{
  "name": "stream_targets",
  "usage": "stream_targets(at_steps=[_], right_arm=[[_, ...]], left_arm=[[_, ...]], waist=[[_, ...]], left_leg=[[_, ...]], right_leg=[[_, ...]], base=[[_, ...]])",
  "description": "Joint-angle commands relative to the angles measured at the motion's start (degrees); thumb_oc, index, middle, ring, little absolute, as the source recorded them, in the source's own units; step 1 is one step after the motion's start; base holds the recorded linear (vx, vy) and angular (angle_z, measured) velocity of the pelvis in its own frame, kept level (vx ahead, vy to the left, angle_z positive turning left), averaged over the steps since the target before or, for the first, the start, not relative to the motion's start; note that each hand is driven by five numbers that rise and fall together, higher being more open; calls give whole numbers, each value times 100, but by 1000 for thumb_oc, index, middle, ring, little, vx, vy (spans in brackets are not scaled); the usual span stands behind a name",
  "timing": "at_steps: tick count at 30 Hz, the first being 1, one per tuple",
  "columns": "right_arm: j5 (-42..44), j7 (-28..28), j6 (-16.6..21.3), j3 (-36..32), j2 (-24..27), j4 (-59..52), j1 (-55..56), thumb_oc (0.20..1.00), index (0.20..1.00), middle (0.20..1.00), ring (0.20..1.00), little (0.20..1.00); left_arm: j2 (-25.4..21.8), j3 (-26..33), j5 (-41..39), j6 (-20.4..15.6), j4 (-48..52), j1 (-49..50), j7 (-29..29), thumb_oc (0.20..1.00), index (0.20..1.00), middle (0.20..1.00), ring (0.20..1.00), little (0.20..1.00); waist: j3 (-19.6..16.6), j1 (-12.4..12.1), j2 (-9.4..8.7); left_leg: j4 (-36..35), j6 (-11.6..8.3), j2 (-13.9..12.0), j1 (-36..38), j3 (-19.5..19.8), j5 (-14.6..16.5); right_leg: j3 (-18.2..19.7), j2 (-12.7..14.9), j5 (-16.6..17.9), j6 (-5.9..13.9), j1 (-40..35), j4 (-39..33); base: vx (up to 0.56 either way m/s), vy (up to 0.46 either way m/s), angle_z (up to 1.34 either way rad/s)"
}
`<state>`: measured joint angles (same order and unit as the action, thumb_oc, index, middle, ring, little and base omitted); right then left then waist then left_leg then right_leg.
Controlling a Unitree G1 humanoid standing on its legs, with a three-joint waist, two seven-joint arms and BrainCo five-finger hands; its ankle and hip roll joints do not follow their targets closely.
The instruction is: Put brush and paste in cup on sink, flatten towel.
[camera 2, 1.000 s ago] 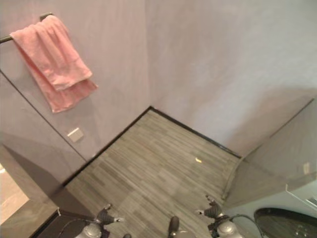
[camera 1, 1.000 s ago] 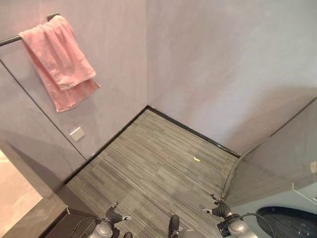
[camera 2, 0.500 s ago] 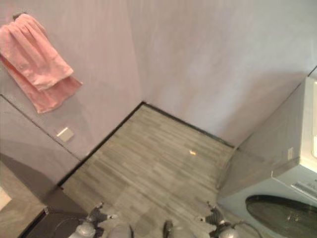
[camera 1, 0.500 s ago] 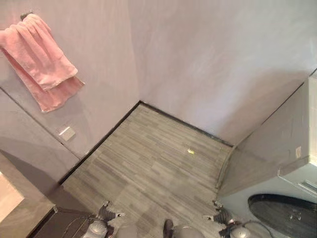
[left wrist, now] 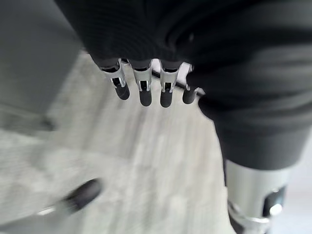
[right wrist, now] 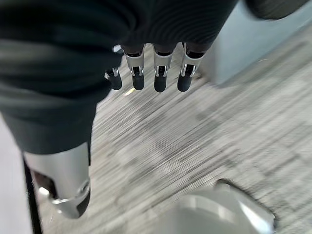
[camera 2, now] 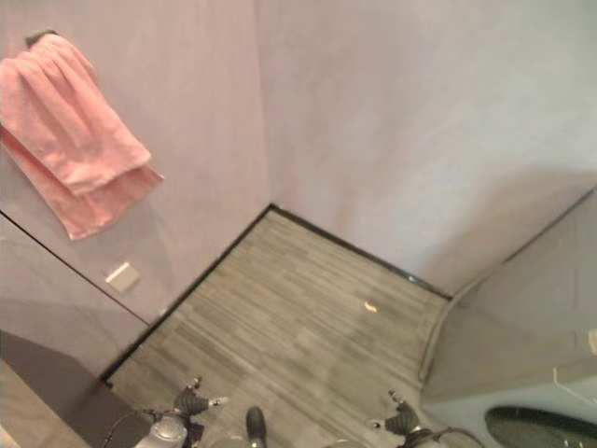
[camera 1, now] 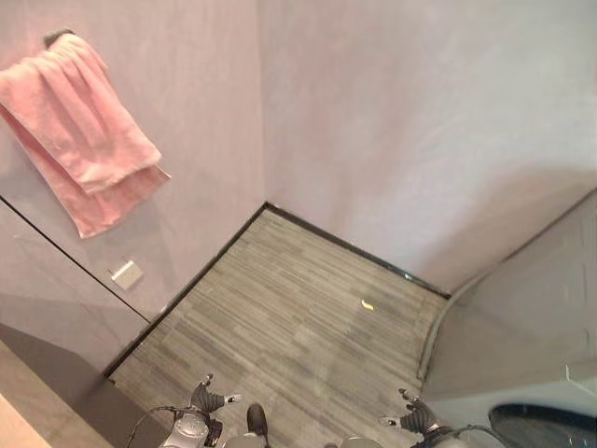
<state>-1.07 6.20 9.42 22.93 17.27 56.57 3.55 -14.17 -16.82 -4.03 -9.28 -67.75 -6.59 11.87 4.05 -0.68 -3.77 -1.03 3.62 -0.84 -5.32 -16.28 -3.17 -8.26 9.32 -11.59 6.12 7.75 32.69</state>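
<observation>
towel (camera 1: 84, 131): pink, hanging on a dark rail (camera 1: 58, 37) high on the left wall. Draped over the rail in bunched folds, two layers, lower layer poking out below the upper one at a slant. Not flat.
walls: grey (camera 1: 420, 121), meeting in a corner ahead; dark skirting strip (camera 1: 345, 245) runs along the base of both.
floor (camera 1: 298, 327): grey striped planks, fills the middle of the eye views.
washing machine (camera 1: 522, 373): light grey cabinet at the right edge, dark round door (camera 2: 546, 427) at the bottom right corner, sitting on the floor against the right wall.
dark surface (camera 2: 56, 392): slab at lower left below the towel wall, only a corner visible.
wall plate (camera 1: 126, 274): small pale square on the left wall, well below the towel, near the skirting.
left robot hand (left wrist: 146, 87): hanging low at the bottom edge of the eye views, left of centre. Wrist view: fingers straight and relaxed, pointing down over the floor, holding nothing.
right robot hand (right wrist: 156, 73): low at the bottom edge, right of centre, near the washing machine. Wrist view: fingers straight, released, nothing in it, floor below.
yellow scrap (camera 1: 367, 303): tiny speck on the floor, toward the far right, well apart from both hands.
</observation>
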Motion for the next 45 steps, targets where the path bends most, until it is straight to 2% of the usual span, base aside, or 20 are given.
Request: stream_targets(at_steps=[1, 3, 4, 6, 8, 11, 13, 15, 18, 22, 27, 28, 31, 32, 33, 35, 37, 39, 42, 45], right_arm=[[-152, 101, 52, -68, -1, -382, -307, 1000, 1000, 1000, 1000, 1000], [-239, 115, 49, -23, 9, -502, -309, 1000, 1000, 1000, 1000, 1000], [-279, 114, 60, 1, 27, -534, -312, 1000, 1000, 1000, 1000, 1000], [-268, 81, 71, -13, 50, -631, -303, 1000, 1000, 1000, 1000, 1000], [-263, 86, 84, 1, 90, -674, -308, 1000, 1000, 1000, 1000, 1000], [-303, 87, 105, 41, 121, -732, -323, 1000, 1000, 1000, 1000, 1000], [-351, 42, 111, 65, 217, -935, -321, 1000, 1000, 1000, 1000, 1000], [-372, 27, 116, 78, 255, -949, -320, 1000, 1000, 1000, 1000, 1000], [-501, -20, 96, 136, 355, -1036, -345, 1000, 1000, 1000, 1000, 1000], [-779, -33, 89, 292, 374, -883, -409, 1000, 1000, 1000, 1000, 1000], [-1016, -132, 119, 568, 532, -983, -524, 1000, 1000, 1000, 1000, 1000], [-1054, -153, 130, 612, 601, -1147, -520, 1000, 1000, 1000, 1000, 1000], [-1029, -157, 129, 603, 698, -1386, -492, 1000, 1000, 1000, 1000, 1000], [-1028, -159, 126, 602, 701, -1391, -491, 1000, 1000, 1000, 1000, 1000], [-930, -145, 128, 564, 749, -1541, -477, 1000, 1000, 1000, 1000, 1000], [-988, -118, 100, 617, 785, -1581, -464, 1000, 1000, 1000, 1000, 1000], [-1024, -107, 76, 614, 778, -1559, -434, 1000, 1000, 1000, 1000, 1000], [-1135, -69, 55, 655, 770, -1465, -375, 1000, 1000, 1000, 1000, 1000], [-1247, -38, 82, 731, 727, -1259, -368, 1000, 1000, 1000, 1000, 1000], [-1344, -38, 91, 781, 708, -1207, -402, 1000, 1000, 1000, 1000, 1000]], left_arm=[[-218, 47, 46, -64, 126, -66, -38, 1000, 1000, 1000, 1000, 1000], [-235, 17, 119, -40, 115, -29, -78, 1000, 1000, 1000, 1000, 1000], [-244, 16, 147, -41, 101, -30, -82, 1000, 1000, 1000, 1000, 1000], [-245, 41, 175, -53, 4, -27, -65, 1000, 1000, 1000, 1000, 1000], [-221, 21, 201, -51, -74, -41, -90, 1000, 1000, 1000, 1000, 1000], [-208, -16, 295, -59, -125, -70, -102, 1000, 1000, 1000, 1000, 1000], [-197, -69, 421, -93, -170, -95, -128, 1000, 1000, 1000, 1000, 1000], [-185, -87, 434, -103, -206, -99, -138, 1000, 1000, 1000, 1000, 1000], [-200, -58, 435, -115, -288, -143, -121, 1000, 1000, 1000, 1000, 1000], [-185, -127, 479, -118, -358, -173, -97, 1000, 1000, 1000, 1000, 1000], [-210, -103, 374, -130, -297, -175, -69, 1000, 1000, 1000, 1000, 1000], [-245, -94, 333, -138, -286, -208, -69, 1000, 1000, 1000, 1000, 1000], [-275, 13, 248, -116, -283, -306, -3, 1000, 1000, 1000, 1000, 1000], [-274, 14, 248, -115, -283, -308, -3, 1000, 1000, 1000, 1000, 1000], [-292, 74, 203, -79, -246, -406, 27, 1000, 1000, 1000, 1000, 1000], [-336, 63, 190, -51, -210, -530, 74, 1000, 1000, 1000, 1000, 1000], [-340, 69, 185, -50, -192, -535, 58, 1000, 1000, 1000, 1000, 1000], [-355, 79, 213, -62, -200, -528, 80, 1000, 1000, 1000, 1000, 1000], [-365, 98, 231, -89, -226, -483, 114, 1000, 1000, 1000, 1000, 1000], [-367, 143, 220, -99, -288, -428, 133, 1000, 1000, 1000, 1000, 1000]], waist=[[128, -135, 50], [172, -97, 74], [181, -61, 100], [202, -39, 164], [268, 43, 196], [304, 113, 190], [307, 198, 123], [320, 242, 120], [327, 323, 27], [227, 277, -41], [98, 180, -26], [122, 188, -22], [161, 290, -55], [161, 292, -52], [302, 375, -85], [415, 435, -64], [397, 434, -72], [352, 393, 27], [288, 242, 85], [264, 149, 109]], left_leg=[[183, 32, 150, -284, 163, -102], [86, 83, 234, -35, 299, 7], [29, 68, 239, 73, 384, 19], [-5, 22, 235, 240, 519, 57], [0, -9, 272, 382, 769, 118], [37, -50, 313, 520, 1016, 208], [34, -133, 400, 731, 1392, 322], [31, -149, 407, 805, 1560, 350], [160, -228, 446, 964, 2118, 493], [213, -324, 400, 995, 2478, 548], [327, -624, 125, 899, 2813, 452], [328, -701, -6, 884, 2723, 462], [832, -839, -69, 542, 2172, 303], [871, -838, -69, 520, 2175, 322], [1508, -880, -192, 96, 1300, 128], [1372, -812, -482, -226, 506, 133], [1156, -769, -459, -313, 415, 195], [588, -808, -520, -586, 266, -125], [-31, -947, -673, -924, 411, -710], [-249, -1024, -770, -970, 426, -953]], right_leg=[[-175, 264, 2557, 384, -769, -139], [-209, 241, 2312, 372, -571, 25], [-162, 117, 2066, 293, -352, -86], [-412, 186, 1821, 193, -177, -563], [-221, -39, 1562, 131, 131, -878], [44, -196, 1597, 140, 301, -1436], [447, -270, 1867, 243, 480, -2353], [606, -305, 1988, 278, 528, -2544], [1218, -437, 2222, 389, 699, -2774], [957, -452, 2066, 263, 377, -2798], [248, -493, 1703, 77, 138, -2739], [103, -519, 1567, 12, 72, -2709], [-123, -447, 1502, -61, -132, -2876], [-126, -448, 1505, -61, -131, -2881], [-260, -375, 1457, -128, -292, -2918], [-449, -312, 1361, -102, -401, -2904], [-493, -276, 1341, -71, -430, -2931], [-596, -291, 1288, -6, -597, -3037], [-520, -303, 1201, 36, -858, -3161], [-435, -268, 1120, 64, -1064, -3191]], base=[[233, 285, 31], [271, 191, 18], [314, 122, 32], [244, 37, 57], [182, -7, 56], [262, -59, 71], [340, -97, 78], [195, -61, 64], [275, -120, 108], [226, -178, 132], [216, -203, 78], [176, -202, 70], [111, -118, 63], [43, -66, 61], [8, -83, 49], [28, -66, 66], [97, 15, 88], [211, 83, 51], [320, 137, 18], [241, 130, -17]])
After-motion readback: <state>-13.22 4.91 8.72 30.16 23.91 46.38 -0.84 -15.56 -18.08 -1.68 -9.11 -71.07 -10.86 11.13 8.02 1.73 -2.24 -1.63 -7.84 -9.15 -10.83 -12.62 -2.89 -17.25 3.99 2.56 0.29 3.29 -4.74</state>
